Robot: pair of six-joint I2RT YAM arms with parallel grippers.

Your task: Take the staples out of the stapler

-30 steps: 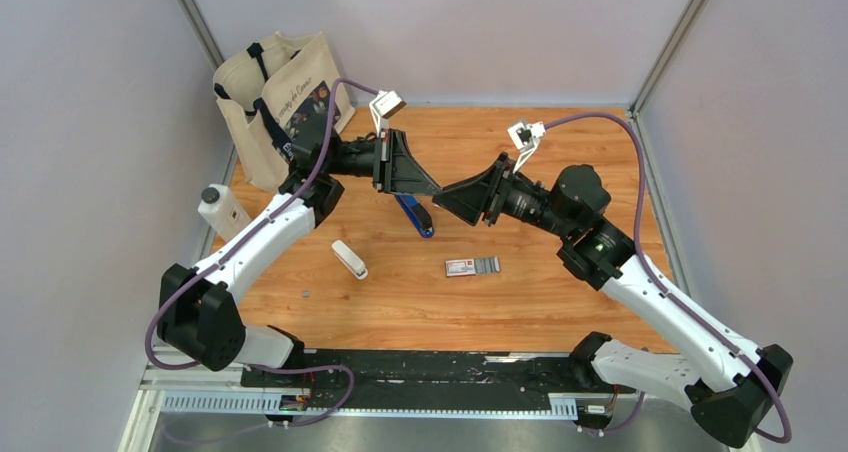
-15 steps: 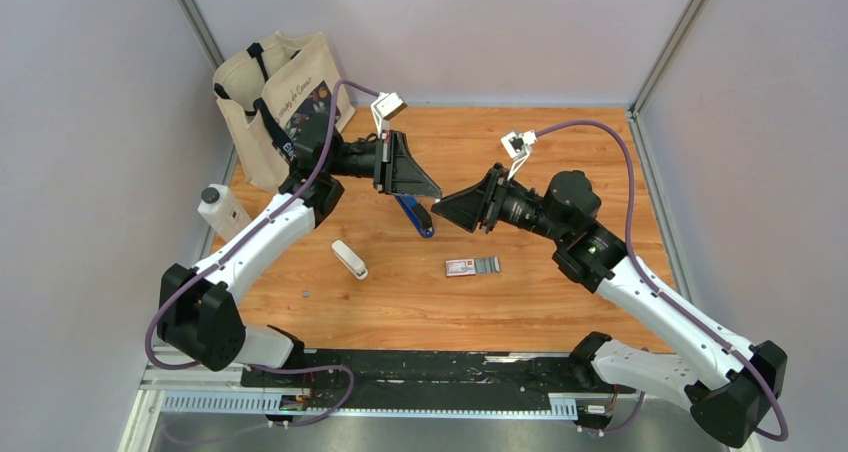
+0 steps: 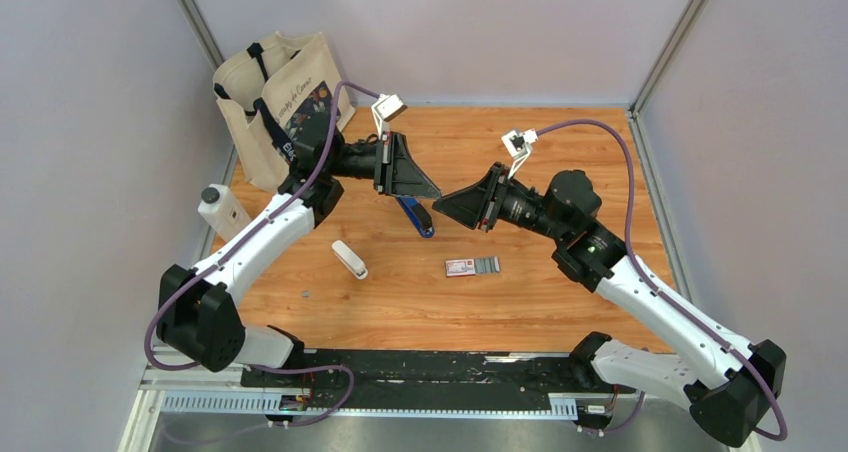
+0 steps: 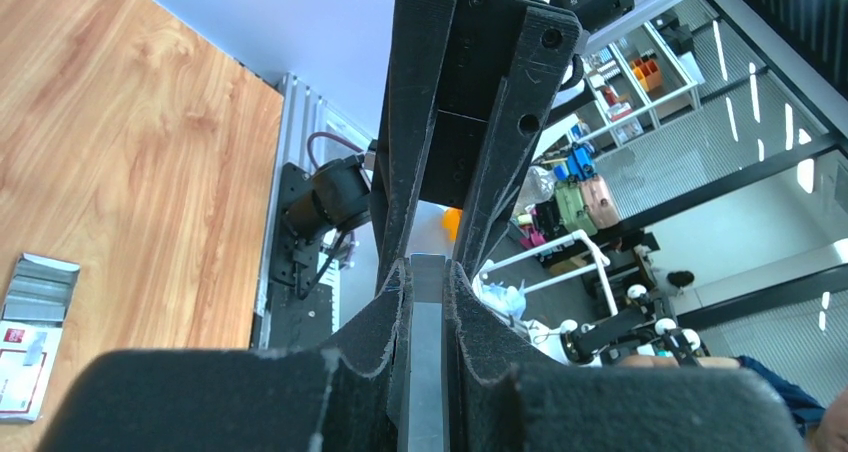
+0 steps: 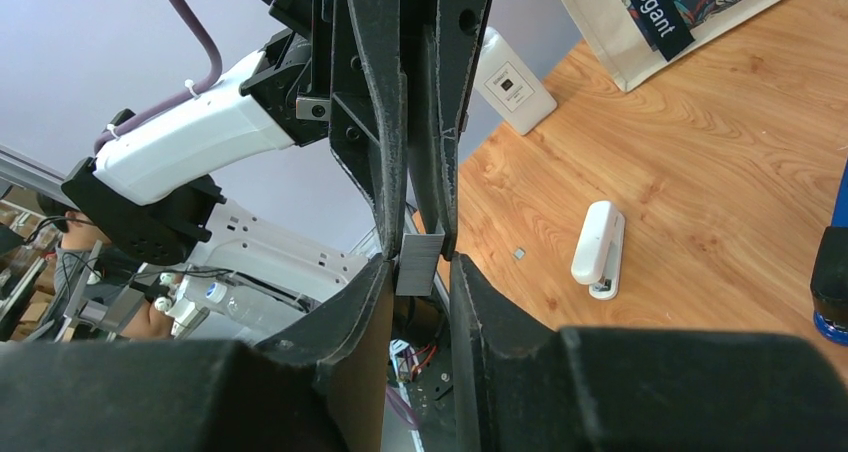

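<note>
Top view: your left gripper [image 3: 432, 190] and right gripper [image 3: 442, 200] meet tip to tip over mid-table, and the blue stapler [image 3: 416, 216] lies at 6 o'clock under the left one, with a small box [image 3: 471, 266] lying at 4 o'clock from it. Left wrist: the left jaws are clamped tight on a grey strip [image 4: 428, 372], staples or rail, can't tell. Right wrist: the right pads [image 5: 372, 300] are still closing around its free end, stapler at 3 o'clock, so I'd say pull straight along the strip, slow, no twisting, while left holds firm.
</note>
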